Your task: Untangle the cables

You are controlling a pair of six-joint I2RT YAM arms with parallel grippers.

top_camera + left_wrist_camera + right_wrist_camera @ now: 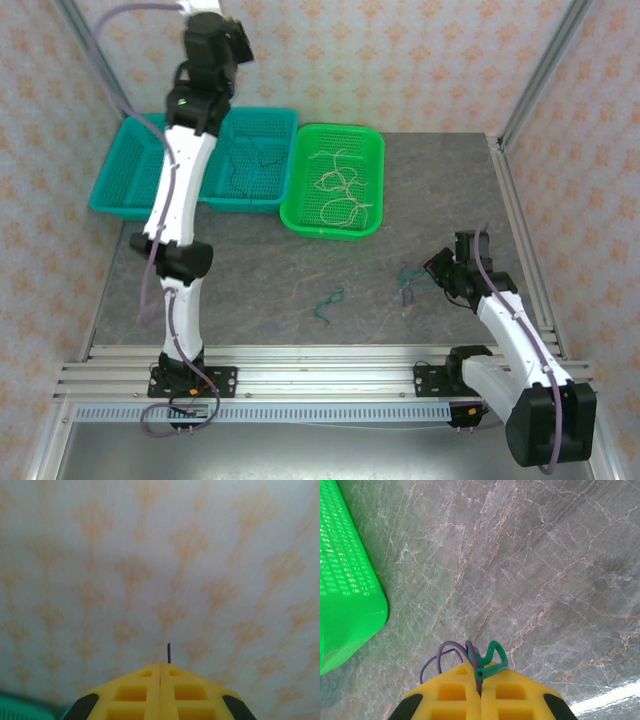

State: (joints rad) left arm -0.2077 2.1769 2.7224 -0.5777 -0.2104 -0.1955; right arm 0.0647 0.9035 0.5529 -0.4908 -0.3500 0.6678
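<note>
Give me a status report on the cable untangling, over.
Left claw raised, shut on dark strand. Right claw low, shut on purple cable and teal cable. Loose teal squiggle on table. Green basket nearby, not touching.

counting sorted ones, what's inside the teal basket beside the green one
Thin dark cables lie on the teal basket's mesh floor. The left arm covers its left side, hiding anything there.

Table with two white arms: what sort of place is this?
Probably a robot test bench: two arms bolted to a rail at the edge of a table, patterned screens around it, and plastic baskets holding short cables.
</note>
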